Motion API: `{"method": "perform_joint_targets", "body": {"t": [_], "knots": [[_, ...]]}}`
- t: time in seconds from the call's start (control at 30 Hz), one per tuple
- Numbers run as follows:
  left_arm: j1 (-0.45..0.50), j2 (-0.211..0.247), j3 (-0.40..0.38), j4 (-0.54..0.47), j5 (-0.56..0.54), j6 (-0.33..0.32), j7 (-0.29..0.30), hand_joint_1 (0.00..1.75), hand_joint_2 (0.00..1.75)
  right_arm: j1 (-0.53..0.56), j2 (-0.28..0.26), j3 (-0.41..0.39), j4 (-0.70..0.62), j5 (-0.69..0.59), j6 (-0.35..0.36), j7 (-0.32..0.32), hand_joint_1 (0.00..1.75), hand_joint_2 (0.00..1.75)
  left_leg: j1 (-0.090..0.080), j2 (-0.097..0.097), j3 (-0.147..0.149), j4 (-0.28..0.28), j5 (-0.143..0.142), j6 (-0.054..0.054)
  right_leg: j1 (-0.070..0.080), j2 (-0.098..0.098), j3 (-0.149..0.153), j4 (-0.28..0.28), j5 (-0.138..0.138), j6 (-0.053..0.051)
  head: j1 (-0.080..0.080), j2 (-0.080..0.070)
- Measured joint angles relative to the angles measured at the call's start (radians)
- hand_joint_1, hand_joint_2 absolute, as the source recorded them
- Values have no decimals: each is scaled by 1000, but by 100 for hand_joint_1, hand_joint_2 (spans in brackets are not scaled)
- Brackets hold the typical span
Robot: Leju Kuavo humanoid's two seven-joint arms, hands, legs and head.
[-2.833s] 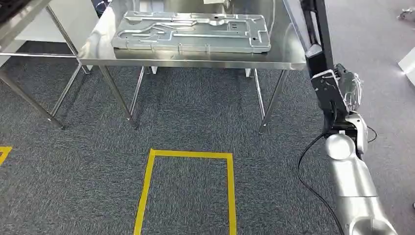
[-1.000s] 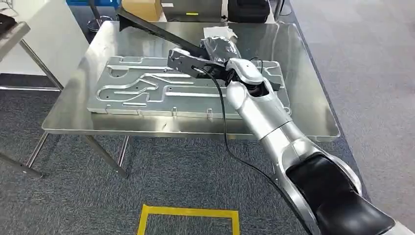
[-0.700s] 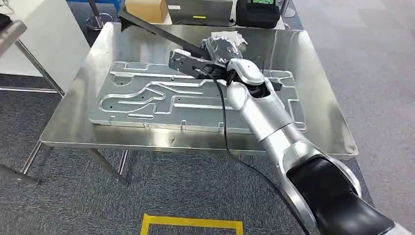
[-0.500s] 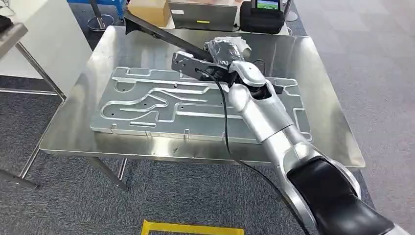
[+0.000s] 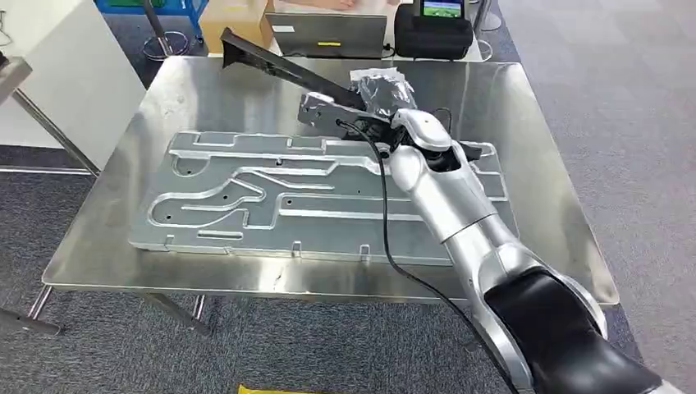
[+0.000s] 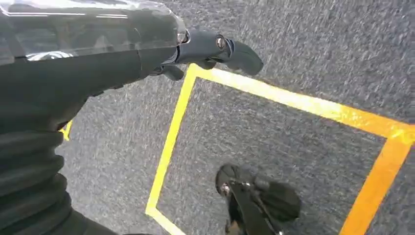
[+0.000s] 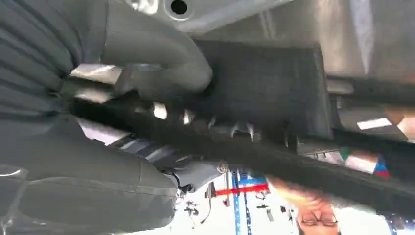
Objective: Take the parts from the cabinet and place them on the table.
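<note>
Right hand (image 5: 379, 89) over the table (image 5: 542, 148), fingers wrapped on a long black part (image 5: 283, 66) held tilted above the flat metal plate (image 5: 320, 197); left hand (image 6: 205, 51) hangs over carpet, fingers apart, holding nothing.

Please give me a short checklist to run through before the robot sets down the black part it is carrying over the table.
1. Grip on the long black part: ok; the right hand holds it, thumb wrapped over it in the right wrist view.
2. Part over the steel table: ok.
3. Free landing spot: ok; the large grey plate lies clear right below the arm.
4. Far tip clear of the cardboard box: cannot tell.
5. Left hand out of the way: ok; it holds nothing, above the carpet.
</note>
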Motion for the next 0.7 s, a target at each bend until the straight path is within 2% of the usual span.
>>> {"method": "perform_joint_targets", "body": {"t": [0.03, 0.07, 0.1, 0.13, 0.17, 0.2, 0.23, 0.27, 0.3, 0.37, 0.4, 0.43, 0.47, 0.5, 0.57, 0.6, 0.63, 0.7], "knots": [[0, 2, 0, 0, -3, -7, -1, 0, 0, -1, 0, -2, -1, 0, 0, 0, 0, 175, 0, 0, 37, -97, 66, 1, -1, 0, 7, 5, -8, 3, 0, 0], [0, 4, 0, 0, -3, -18, -6, 0, 0, 0, 0, -6, -1, 4, 1, 2, 0, 175, 0, 0, 70, -186, 119, 4, -1, 0, 12, 10, -15, 7, 0, 0], [-1, 4, 0, 0, -1, -26, -13, 0, 0, -1, -3, -8, -2, 7, 0, 2, 0, 175, -5, 1, 74, -205, 90, 7, 3, 1, 11, 16, -17, 12, 0, 0], [-3, 5, 0, 0, 3, -33, -19, 0, 0, -2, -5, -11, -3, 11, 0, 2, 0, 175, -8, 0, 78, -207, 84, 16, 3, 2, 3, 17, -18, 17, 0, 0], [-1, 5, 0, 0, 3, -36, -21, 0, 0, 1, -6, -13, -5, 13, 2, 3, 0, 175, -7, -1, 77, -207, 102, 23, 3, 1, 2, 19, -20, 21, 0, 0], [0, 5, 0, 0, 3, -38, -21, 0, 0, 3, -7, -15, -6, 15, 2, 3, 0, 175, -7, -1, 78, -205, 102, 26, 2, 1, 6, 18, -21, 25, 0, 0], [0, 5, 0, 0, 1, -41, -24, 0, 0, 1, -8, -18, -8, 15, 2, 3, 0, 175, -2, -1, 81, -210, 107, 32, 7, 2, 7, 20, -22, 31, 0, 0], [0, 4, 0, 0, -3, -44, -26, 0, 0, 1, -13, -25, -14, 16, 2, 4, 0, 175, 2, 2, 87, -215, 110, 37, 3, 1, 5, 32, -36, 37, 0, 0], [0, 4, 0, 0, -3, -45, -27, 0, 0, -1, -19, -31, -17, 16, 2, 4, 0, 175, 2, 2, 88, -217, 110, 42, 3, -2, -6, 63, -62, 43, 0, 0], [-1, 6, 0, 0, -3, -48, -29, 0, 0, -2, -29, -39, -17, 17, 3, 5, 0, 175, 2, 2, 88, -216, 109, 45, -6, -4, -81, 225, -145, 54, 0, 0], [-1, 7, 0, 0, -3, -50, -29, 0, 0, 3, -34, -40, -17, 17, 3, 5, 0, 175, 2, 2, 88, -216, 109, 45, -9, -4, -116, 298, -171, 58, 0, 0], [-1, 8, 0, 0, -4, -53, -29, 0, 0, 8, -38, -41, -17, 17, 4, 5, 0, 175, 2, 2, 88, -215, 109, 45, -12, -6, -134, 335, -175, 60, 0, 0], [-1, 8, 0, 0, -4, -55, -29, 0, 0, 11, -43, -43, -17, 18, 5, 5, 0, 175, 2, 2, 89, -214, 108, 44, -14, -8, -127, 319, -155, 61, 0, 0], [-1, 8, 0, 0, -4, -57, -29, 0, 0, 10, -45, -44, -18, 18, 5, 5, 0, 175, 2, 1, 89, -213, 108, 43, -15, -9, -99, 261, -120, 60, 0, 0], [-1, 8, 0, 0, -4, -59, -29, 0, 0, 8, -48, -52, -23, 18, 5, 5, 0, 175, 2, 0, 92, -212, 106, 41, -15, -9, 6, 68, -37, 49, 0, 0], [-1, 8, 0, 0, -4, -60, -29, 0, 0, 5, -51, -55, -26, 18, 5, 5, 0, 175, -1, 0, 91, -212, 105, 37, -8, -10, 30, 16, -46, 45, 0, 0], [-1, 8, 0, 0, -4, -61, -29, 0, 0, 4, -51, -55, -27, 18, 5, 5, 0, 175, -2, 0, 91, -213, 105, 30, -4, -10, 29, 12, -37, 42, 0, 0], [-1, 8, 0, 0, -4, -62, -29, 0, 0, 5, -53, -56, -27, 18, 5, 5, 0, 175, 0, 1, 94, -218, 106, 19, -1, -8, 28, 16, -38, 37, 0, 0]]}}
